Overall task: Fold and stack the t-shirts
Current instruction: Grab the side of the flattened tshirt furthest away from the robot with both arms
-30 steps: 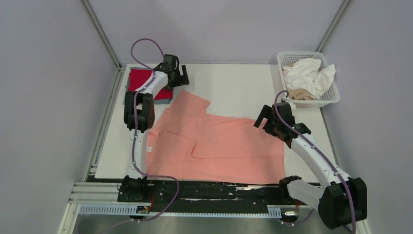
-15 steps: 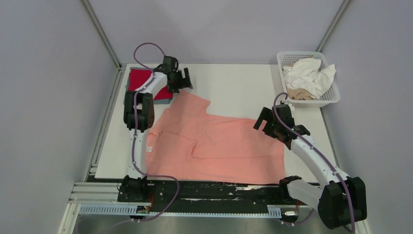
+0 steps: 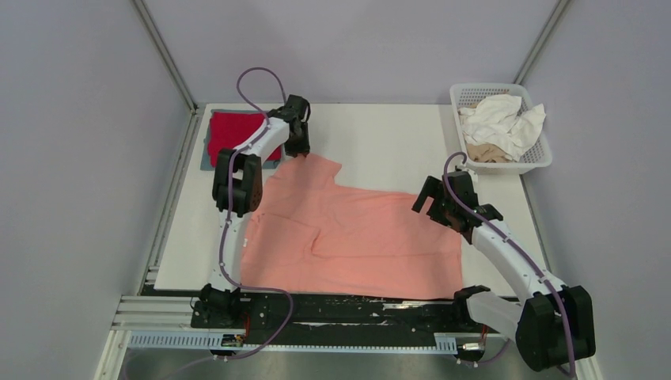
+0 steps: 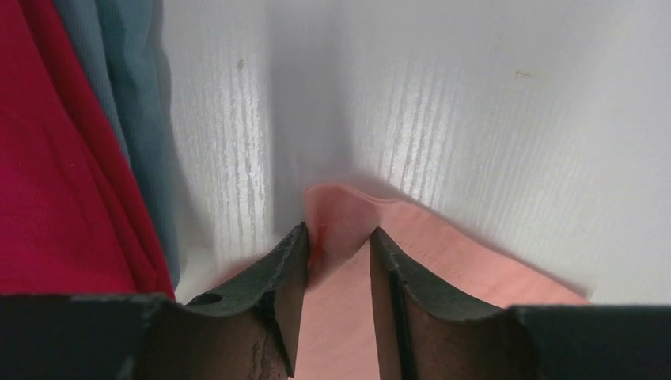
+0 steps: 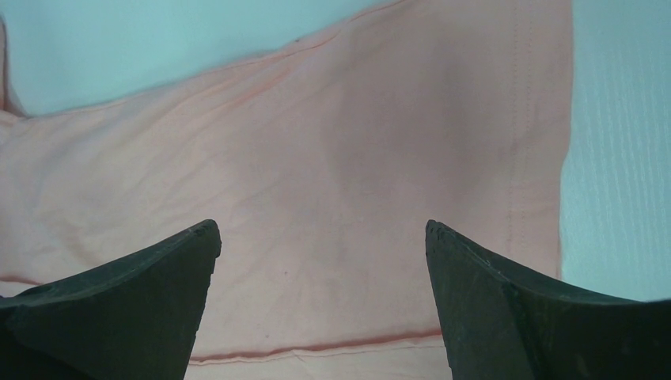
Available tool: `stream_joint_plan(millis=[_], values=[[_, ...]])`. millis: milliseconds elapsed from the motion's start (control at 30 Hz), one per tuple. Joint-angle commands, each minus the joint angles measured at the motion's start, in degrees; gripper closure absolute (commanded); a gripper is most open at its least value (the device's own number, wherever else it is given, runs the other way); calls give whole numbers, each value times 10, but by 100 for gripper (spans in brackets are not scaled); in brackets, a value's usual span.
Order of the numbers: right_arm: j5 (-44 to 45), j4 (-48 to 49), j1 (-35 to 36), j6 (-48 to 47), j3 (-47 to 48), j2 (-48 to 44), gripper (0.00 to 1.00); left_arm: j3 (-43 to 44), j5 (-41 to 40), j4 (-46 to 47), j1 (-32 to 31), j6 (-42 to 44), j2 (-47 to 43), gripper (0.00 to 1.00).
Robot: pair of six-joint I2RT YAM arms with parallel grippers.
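Left wrist view: moved off the red shirt (image 3: 235, 131) at the desk's (image 3: 380, 134) far left corner and began closing the left claw (image 4: 339, 237) on the far corner of the salmon-pink shirt (image 3: 356, 229), spread from mid-desk to the near edge. Kept the right claw (image 5: 320, 229) wide open, gripping nothing, over that shirt's right hem. Grasp not yet made; probably the right claw grips the shirt next.

A white lattice basket (image 3: 506, 167) (plastic) sits at the table's (image 3: 388, 142) far right corner.
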Motion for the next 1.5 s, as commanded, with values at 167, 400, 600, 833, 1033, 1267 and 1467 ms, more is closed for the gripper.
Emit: stream_joint_plan(millis=[167, 400, 600, 833, 1033, 1267, 1467], values=[[34, 24, -12, -6, 8, 9, 0, 12, -24, -68, -13, -3, 25, 85], [129, 23, -46, 17, 64, 74, 0, -29, -15, -6, -12, 21, -13, 100], [211, 17, -67, 34, 142, 186, 5, -86, -39, 48, -10, 30, -56, 100], [293, -23, -70, 56, 239, 333, 7, -91, -39, 62, -3, 33, -66, 100], [297, -45, -71, 73, 268, 410, 9, -103, -37, 67, 3, 30, -71, 100], [307, -73, -70, 82, 247, 415, 16, -123, -34, 76, 8, 28, -81, 100], [326, -87, -70, 99, 223, 391, 35, -128, -31, 81, 10, 24, -85, 100]])
